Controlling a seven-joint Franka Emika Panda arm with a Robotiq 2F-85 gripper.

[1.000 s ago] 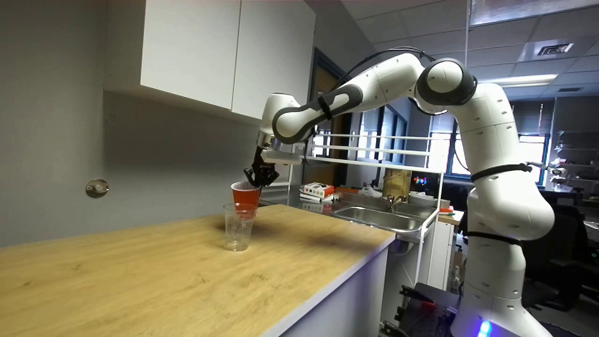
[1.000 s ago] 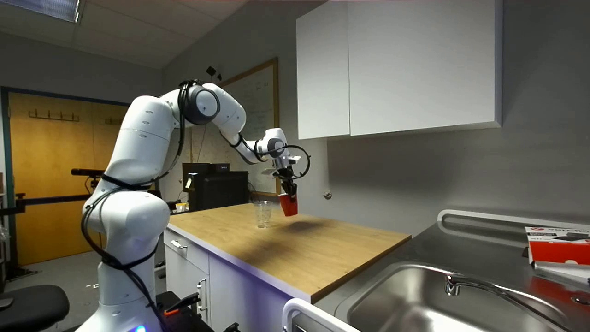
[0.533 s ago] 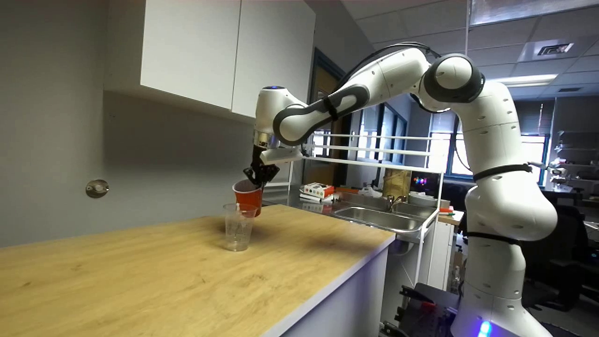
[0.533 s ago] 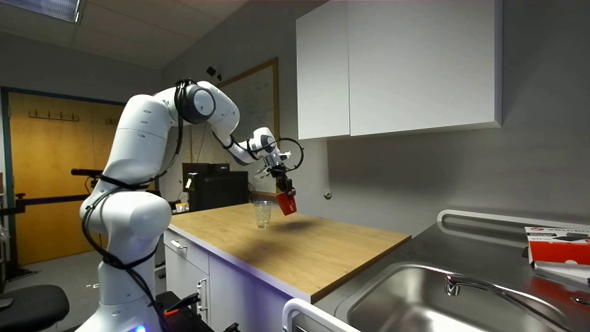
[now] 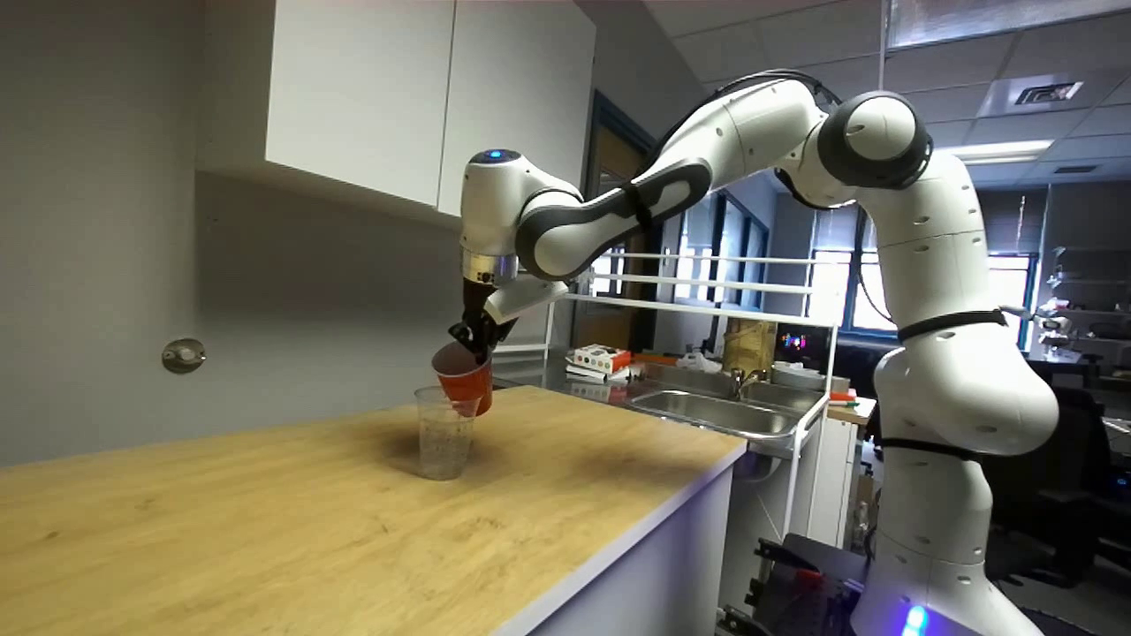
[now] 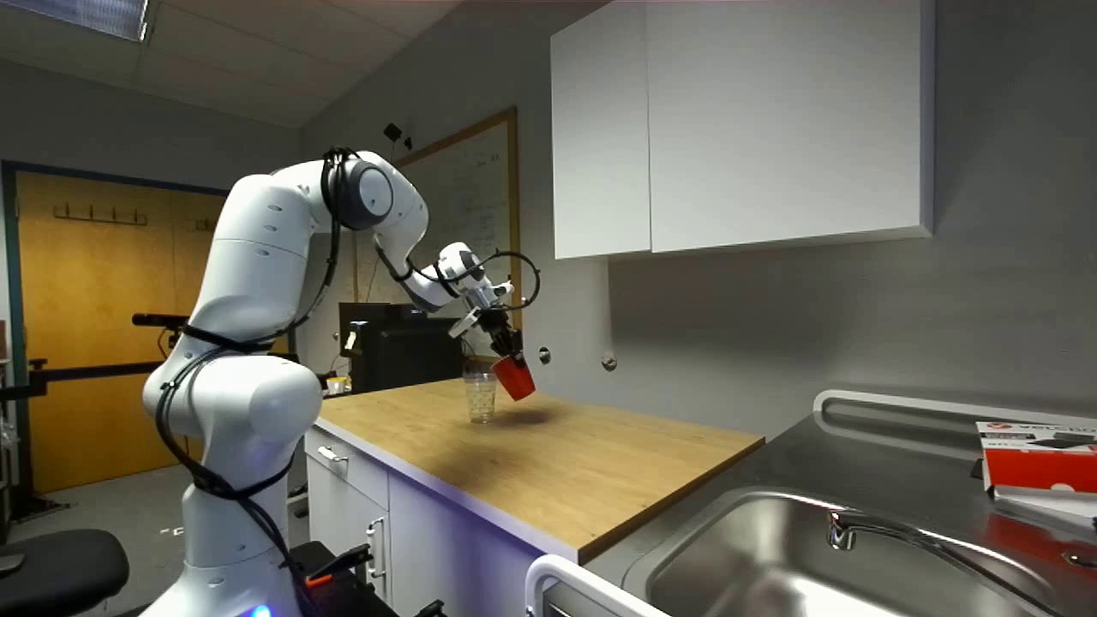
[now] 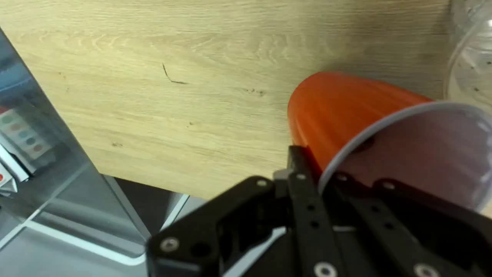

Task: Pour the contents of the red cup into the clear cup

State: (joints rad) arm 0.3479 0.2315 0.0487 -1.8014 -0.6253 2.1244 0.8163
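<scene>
One black gripper [image 5: 482, 352] pinches the side of the red cup [image 7: 342, 105], smooth outside and pale inside, which hangs above the wood-grain countertop [image 5: 265, 521]. In an exterior view the red cup slants, round mouth up and toward the left of the frame, where the clear cup [image 6: 480, 403] stands upright just beside it, see-through with dark specks. I cannot tell if they touch. I think the mouth must tip further over the clear cup.

The red box [image 6: 1041, 468] reads "VELCRO" (blurred, but likely).
</scene>
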